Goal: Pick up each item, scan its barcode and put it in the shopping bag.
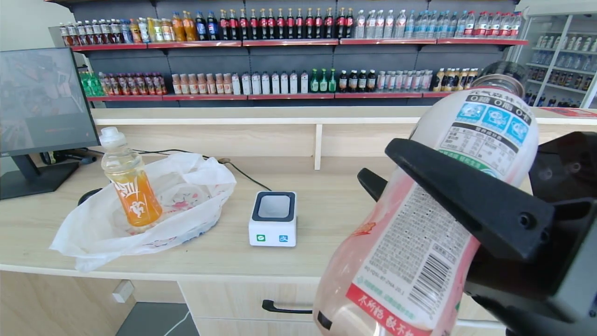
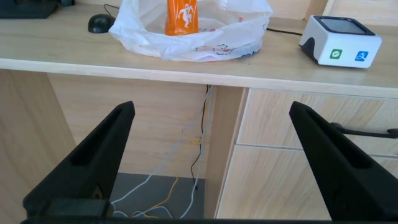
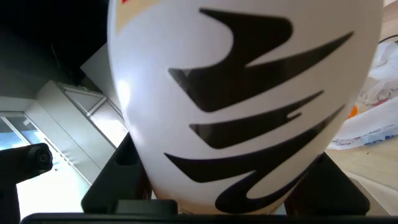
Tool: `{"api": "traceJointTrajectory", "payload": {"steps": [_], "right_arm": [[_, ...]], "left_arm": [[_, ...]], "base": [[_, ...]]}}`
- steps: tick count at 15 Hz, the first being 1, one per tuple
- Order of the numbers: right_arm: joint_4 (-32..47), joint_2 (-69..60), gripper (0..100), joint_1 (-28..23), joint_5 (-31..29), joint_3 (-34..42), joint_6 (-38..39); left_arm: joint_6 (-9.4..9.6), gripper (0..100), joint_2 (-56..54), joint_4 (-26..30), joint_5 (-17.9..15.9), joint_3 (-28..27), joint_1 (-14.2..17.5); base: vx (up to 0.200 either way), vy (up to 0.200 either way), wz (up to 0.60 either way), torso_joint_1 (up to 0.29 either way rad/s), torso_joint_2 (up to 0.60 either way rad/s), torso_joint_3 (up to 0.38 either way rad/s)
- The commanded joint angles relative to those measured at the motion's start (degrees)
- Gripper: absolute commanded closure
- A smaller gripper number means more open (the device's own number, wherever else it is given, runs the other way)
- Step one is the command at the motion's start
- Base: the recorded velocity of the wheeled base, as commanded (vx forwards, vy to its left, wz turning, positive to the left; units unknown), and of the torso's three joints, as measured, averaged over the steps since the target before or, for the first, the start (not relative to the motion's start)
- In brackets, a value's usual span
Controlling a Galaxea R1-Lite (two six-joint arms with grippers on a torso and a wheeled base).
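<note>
Your R gripper (image 1: 378, 162) clamps the pink bottle (image 1: 419, 247) mid-body, high & tilted, barcode (image 1: 431, 276) clear of its fingers, prob. for the scanner (image 1: 273, 218). L gripper (image 2: 211, 111) wide open, empty, below counter (image 2: 186, 67) edge.

A bottle (image 1: 128, 179) stands in the shopping bag (image 1: 196, 186) on the counter's (image 1: 326, 219) left, the scanner (image 1: 273, 218) right of it, a held bottle (image 1: 419, 242) near right.

Bottles up front: two, an orange bottle (image 1: 131, 189) and a pink bottle (image 1: 413, 261). One shopping bag (image 1: 205, 186), one scanner (image 1: 274, 219), one monitor (image 1: 42, 98).
</note>
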Motion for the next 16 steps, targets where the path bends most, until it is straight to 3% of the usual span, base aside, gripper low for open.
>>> {"api": "traceJointTrajectory", "payload": {"steps": [1,13,16], "right_arm": [[-0.12,-0.44,100,0.01,0.03,0.83,0.05],[-0.12,-0.44,100,0.01,0.21,0.66,-0.21],[-0.12,-0.36,100,0.01,0.47,1.63,-4.7]], "left_arm": [[-0.01,0,-0.02,-0.02,0.01,0.1,0.0],[-0.01,0,-0.02,0.07,0.01,0.01,0.0],[0.08,0,-0.02,0.07,0.01,0.01,0.0]], "base": [[0.0,0.0,0.0,0.0,0.0,0.0],[0.0,0.0,0.0,0.0,0.0,0.0],[0.0,0.0,0.0,0.0,0.0,0.0]]}}
